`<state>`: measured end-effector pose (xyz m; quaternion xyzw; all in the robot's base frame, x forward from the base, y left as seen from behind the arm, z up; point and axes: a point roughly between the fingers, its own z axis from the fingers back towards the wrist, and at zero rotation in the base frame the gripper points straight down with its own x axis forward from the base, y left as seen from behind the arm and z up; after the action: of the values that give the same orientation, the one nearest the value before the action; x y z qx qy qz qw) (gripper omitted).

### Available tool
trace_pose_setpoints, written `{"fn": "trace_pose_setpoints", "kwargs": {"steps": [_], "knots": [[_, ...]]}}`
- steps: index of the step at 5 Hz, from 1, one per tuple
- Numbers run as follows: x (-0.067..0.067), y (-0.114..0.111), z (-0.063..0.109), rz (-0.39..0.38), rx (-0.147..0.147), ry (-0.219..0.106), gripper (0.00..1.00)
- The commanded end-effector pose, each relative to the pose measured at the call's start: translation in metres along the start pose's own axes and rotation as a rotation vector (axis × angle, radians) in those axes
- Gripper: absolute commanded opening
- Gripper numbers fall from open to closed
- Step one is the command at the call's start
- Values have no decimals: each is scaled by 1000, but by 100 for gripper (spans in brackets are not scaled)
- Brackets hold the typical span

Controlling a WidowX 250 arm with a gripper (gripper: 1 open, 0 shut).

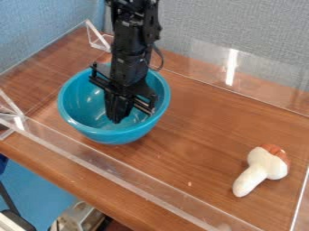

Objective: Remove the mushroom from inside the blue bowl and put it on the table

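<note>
The blue bowl [79, 106] sits on the left part of the brown table [200, 122]. My black gripper [118, 116] points straight down into the bowl, its fingers drawn together near the bowl's floor. I see nothing between the fingers; the arm hides that part of the inside. A small mushroom [261, 170], with a cream stem and a reddish-brown cap, lies on its side on the table at the lower right, far from the bowl and the gripper.
Low clear acrylic walls edge the table: one along the front [145, 176], one at the back right [259, 72], one at the left [13, 113]. A blue wall rises behind.
</note>
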<state>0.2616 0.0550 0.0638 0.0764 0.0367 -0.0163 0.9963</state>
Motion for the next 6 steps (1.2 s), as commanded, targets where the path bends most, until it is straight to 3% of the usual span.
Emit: {"fn": "trace_pose_setpoints", "kwargs": {"steps": [1,3,4,6], "knots": [[11,0,37,-1,16,-102,0],[14,-10,84,-7,7,-148,0],[13,-29,96,-17,-18,-147,0],[46,-78,92,-105,-60,-141,0]]}}
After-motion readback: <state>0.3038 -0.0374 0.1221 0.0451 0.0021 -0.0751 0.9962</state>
